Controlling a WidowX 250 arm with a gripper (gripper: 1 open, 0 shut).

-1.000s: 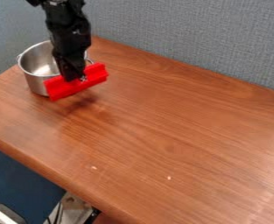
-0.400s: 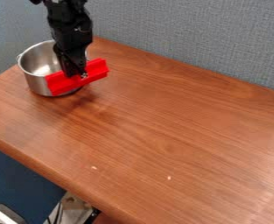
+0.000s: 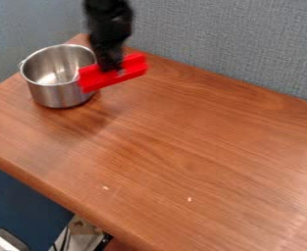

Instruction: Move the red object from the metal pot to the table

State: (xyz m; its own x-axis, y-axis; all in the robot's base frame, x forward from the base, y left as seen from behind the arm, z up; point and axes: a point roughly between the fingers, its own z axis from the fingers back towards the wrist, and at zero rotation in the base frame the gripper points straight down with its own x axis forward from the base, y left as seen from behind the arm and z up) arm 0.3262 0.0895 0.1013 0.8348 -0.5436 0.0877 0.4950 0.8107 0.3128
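- My gripper (image 3: 113, 69) comes down from the top edge of the frame, left of centre, and is clamped on the red object (image 3: 113, 73), pinching it across its middle.
- The red object hangs in that grip just right of the metal pot (image 3: 58, 76), its left end close to the pot's rim, its right end tilted up towards the frame's upper middle. I judge it out of the pot and above the table (image 3: 182, 137), not yet set down.
- Handling, as I judge it: the block looks rigid, with flat faces and square edges, so it should not deform under the squeeze. It seems light, since a narrow pinch at mid-length carries it without obvious sag. Its smooth faces may be a little slippery, so a hold on the two long flat sides, at the centre, is where I want to keep it; gripping nearer one end would let it swing.
- The pot, in the upper left of the frame, looks shiny and thin-walled and stands upright; I expect it would slide easily if the block's left end clips it.
- Hard to make out: my fingertips merge into one dark blur against the block, so I cannot see the individual pads or how deep they reach.
- I cannot tell whether any gap remains between the block's underside and the wood.
- The arm above the wrist is cut off by the top edge.
- Only the pot's left handle is visible to me from here.
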